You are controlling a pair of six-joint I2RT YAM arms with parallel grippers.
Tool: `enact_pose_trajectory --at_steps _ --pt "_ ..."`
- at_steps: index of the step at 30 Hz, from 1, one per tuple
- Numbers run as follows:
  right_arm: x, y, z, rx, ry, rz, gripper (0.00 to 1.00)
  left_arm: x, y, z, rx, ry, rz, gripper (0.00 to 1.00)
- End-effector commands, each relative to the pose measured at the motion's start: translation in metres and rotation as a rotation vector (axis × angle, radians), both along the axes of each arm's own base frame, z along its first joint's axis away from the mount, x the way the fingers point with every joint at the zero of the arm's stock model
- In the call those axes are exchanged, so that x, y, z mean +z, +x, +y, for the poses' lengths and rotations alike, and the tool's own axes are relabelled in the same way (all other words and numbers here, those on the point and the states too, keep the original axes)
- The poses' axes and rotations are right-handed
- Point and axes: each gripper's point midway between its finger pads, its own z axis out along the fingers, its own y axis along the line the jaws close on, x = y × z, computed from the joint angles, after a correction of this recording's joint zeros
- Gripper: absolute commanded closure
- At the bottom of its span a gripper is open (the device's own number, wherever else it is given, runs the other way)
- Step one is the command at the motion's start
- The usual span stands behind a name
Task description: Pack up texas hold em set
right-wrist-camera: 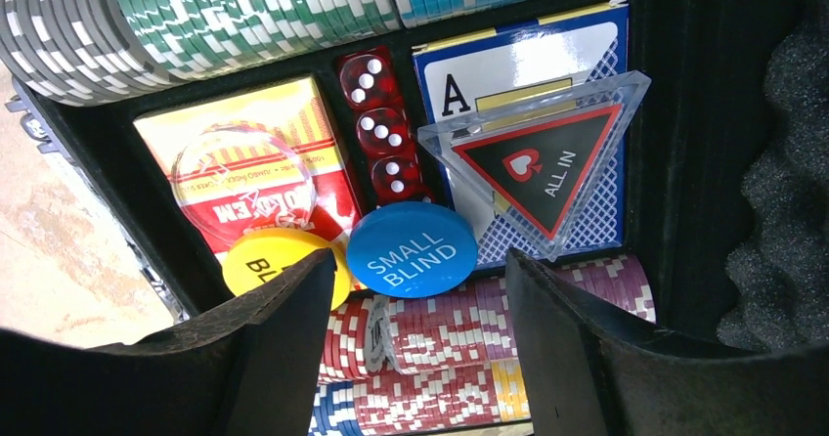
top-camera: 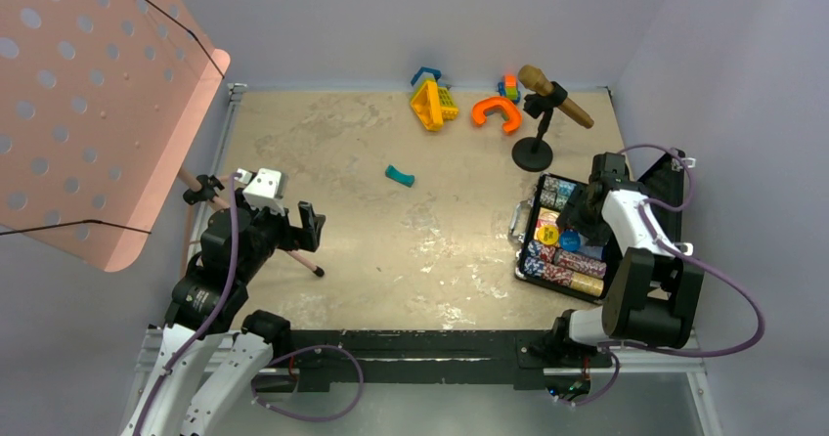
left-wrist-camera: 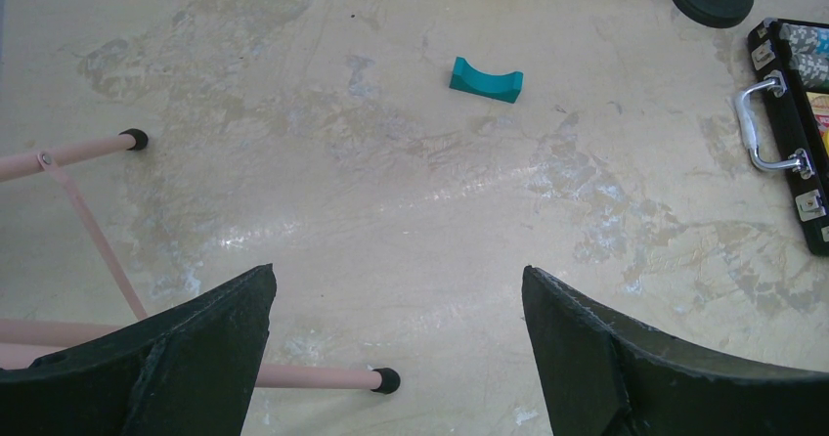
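Observation:
The black poker case (top-camera: 528, 223) lies open at the table's right, its lid with grey foam (right-wrist-camera: 782, 162) folded to the right. My right gripper (top-camera: 579, 221) hovers open and empty just above the tray (right-wrist-camera: 420, 257). Below it lie chip rows (right-wrist-camera: 469, 328), three red dice (right-wrist-camera: 376, 128), a red card deck (right-wrist-camera: 244, 162), a blue deck (right-wrist-camera: 508, 65), a triangular "ALL IN" token (right-wrist-camera: 538, 157), a blue "SMALL BLIND" token (right-wrist-camera: 413, 250) and a yellow token (right-wrist-camera: 264, 260). My left gripper (top-camera: 313, 223) is open and empty above bare table (left-wrist-camera: 399, 272). The case's silver handle (left-wrist-camera: 767, 123) faces left.
A pink perforated music stand (top-camera: 88, 113) fills the far left, its legs (left-wrist-camera: 323, 375) under my left gripper. A teal curved piece (top-camera: 399, 175) lies mid-table. Orange, yellow and blue toys (top-camera: 435, 104) and a microphone on a black round base (top-camera: 533, 152) stand at the back.

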Motion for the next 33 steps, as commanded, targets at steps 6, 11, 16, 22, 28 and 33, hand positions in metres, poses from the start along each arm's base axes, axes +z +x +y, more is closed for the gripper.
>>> enact_pose_trajectory --at_steps 6,11,16,22,28,33 --pt "0.046 0.024 0.020 0.083 0.038 -0.178 0.34 0.007 0.003 -0.003 -0.011 -0.006 -0.023 0.00" --pt "0.101 0.047 0.063 0.261 0.047 -0.279 0.34 0.008 0.003 -0.006 -0.023 -0.011 -0.025 0.00" --pt "0.167 0.070 0.088 0.372 0.021 -0.433 0.35 0.008 0.003 -0.007 -0.034 -0.013 -0.024 0.00" --pt "0.225 0.086 0.039 0.299 -0.258 -0.484 0.34 0.008 0.003 -0.007 -0.033 -0.018 -0.024 0.00" --pt "0.281 0.077 -0.040 0.036 -0.518 -0.551 0.27 0.007 0.004 -0.008 -0.030 -0.018 -0.022 0.00" --pt "0.288 0.070 -0.076 -0.064 -0.501 -0.620 0.27 0.002 0.006 -0.009 -0.031 -0.012 -0.008 0.00"
